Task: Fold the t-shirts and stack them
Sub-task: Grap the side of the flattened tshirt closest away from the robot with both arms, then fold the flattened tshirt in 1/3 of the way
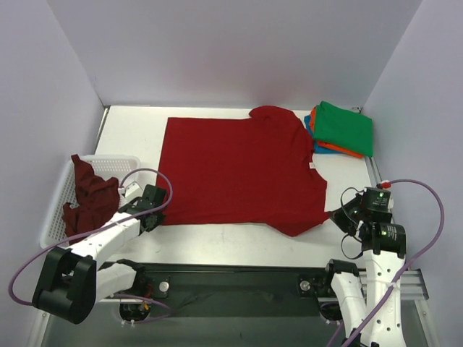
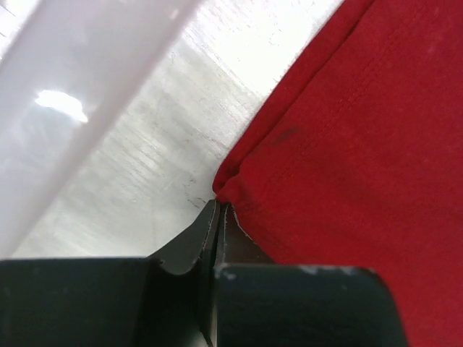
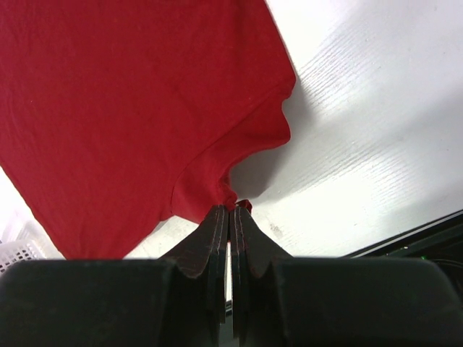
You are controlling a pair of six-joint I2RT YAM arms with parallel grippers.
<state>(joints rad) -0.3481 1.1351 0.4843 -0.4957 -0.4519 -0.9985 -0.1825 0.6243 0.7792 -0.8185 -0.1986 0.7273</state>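
Pinching near edge of flat red t-shirt [image 1: 239,170], left gripper [image 2: 219,208] and right gripper [image 3: 230,210] clamped tight. Already stacked: folded t-shirts [image 1: 341,129]. Yet to fold: this, plus maroon t-shirt [image 1: 90,196].

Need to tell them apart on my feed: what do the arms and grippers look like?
They match: the left arm and right arm have white links and bulky black joints. A lavender left cable and right cable run off them. The left gripper and right gripper have black fingers tapering to thin tips. Green lights are visible on the right wrist.
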